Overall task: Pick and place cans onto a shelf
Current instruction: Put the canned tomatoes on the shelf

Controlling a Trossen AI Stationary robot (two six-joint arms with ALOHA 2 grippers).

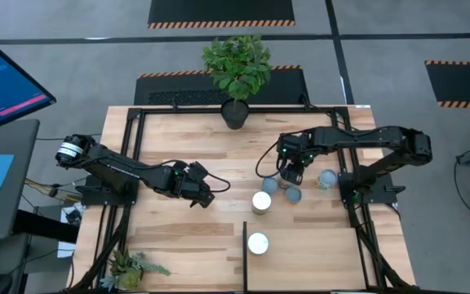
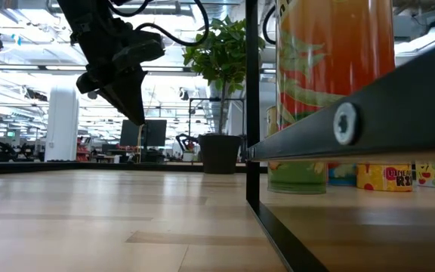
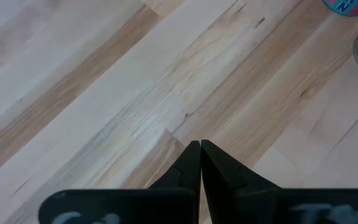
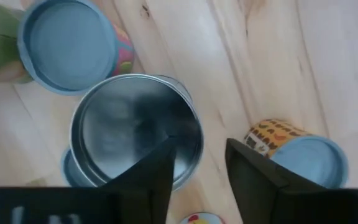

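The right pincer hangs over a cluster of cans near the right edge of the worktop. Its two dark fingers stand apart, with the rim of a silvery-topped can between them. One finger crosses the rim of that can, standing just under it; whether it touches the can cannot be told.

Around that can, the right wrist view shows a pale-blue-topped can with a bright printed side touching or nearly touching it, and a second pale-blue-topped can with a yellow label a little apart.

From above, the cluster reads as three grey-blue tops close together by the right arm: one beside the pincer, one just nearer the front edge, and one toward the right edge.

A white-topped can stands near the middle of the worktop, just beside the cluster. Another white-topped can stands nearer the front edge, just right of an upright black bar. In the low view a tall can with an orange and green label stands behind the black metal rail of the shelf.

The left pincer is over bare wood in the left half of the worktop, its fingers pressed together and empty. A potted plant stands at the middle of the back edge.
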